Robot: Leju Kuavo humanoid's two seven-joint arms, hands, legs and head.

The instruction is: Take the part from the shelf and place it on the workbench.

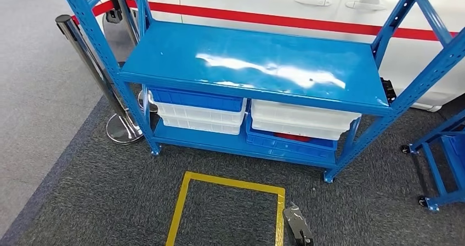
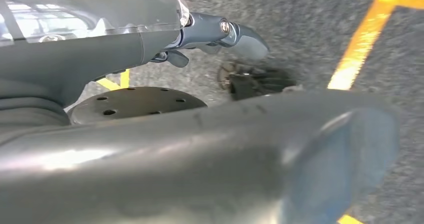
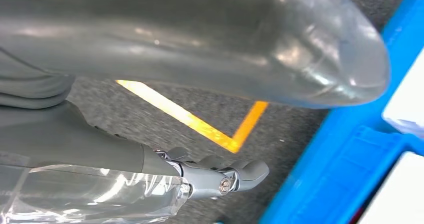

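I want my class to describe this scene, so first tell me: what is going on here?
The robot faces a blue shelf on dark carpet, with a yellow floor square in front of it. Blue and white bins sit on the bottom level; something red shows in the lower right bin. The left hand and the right hand hang by the floor, holding nothing. No part is taken yet.

I can't make out what the lower bins (image 1: 299, 126) hold; the shelf deck (image 1: 252, 59) hides their insides.

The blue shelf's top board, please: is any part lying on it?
No, the blue shelf's top board is bare and glossy; bins sit underneath it.
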